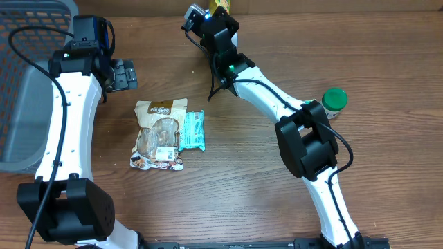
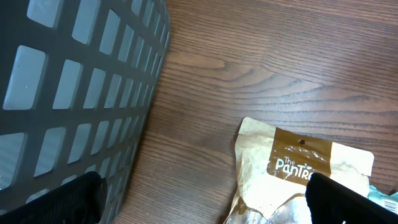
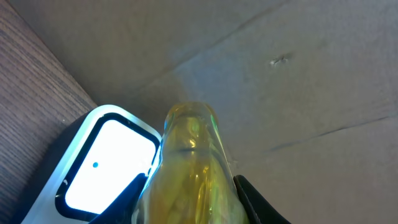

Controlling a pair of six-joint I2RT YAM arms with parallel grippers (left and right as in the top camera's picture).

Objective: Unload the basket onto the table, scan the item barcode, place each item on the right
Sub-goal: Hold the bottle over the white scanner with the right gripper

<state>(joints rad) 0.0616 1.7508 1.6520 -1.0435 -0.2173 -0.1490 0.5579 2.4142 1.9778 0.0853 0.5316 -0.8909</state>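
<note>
Wood-grain bench below, plain cardboard wall behind its far edge. Right pincer (image 3: pixel 189 208) clamped on a yellow bottle (image 3: pixel 194 155), long axis running straight out ahead of the fingers toward the cardboard. Just beside the bottle, off one side of that pincer and a little lower: scanner (image 3: pixel 102 165), window lit white. Probably calls for only a small turn or shift to face the label to that window; barcode itself not visible. Left pincer (image 2: pixel 211 208) spread wide, gripping nothing, well apart from bottle and scanner, so right arm plainly the nearer. Below and ahead of the left pincer: snack bag (image 2: pixel 298 165). Off its other side: grey basket (image 2: pixel 74 93), nothing visible inside the part shown.
</note>
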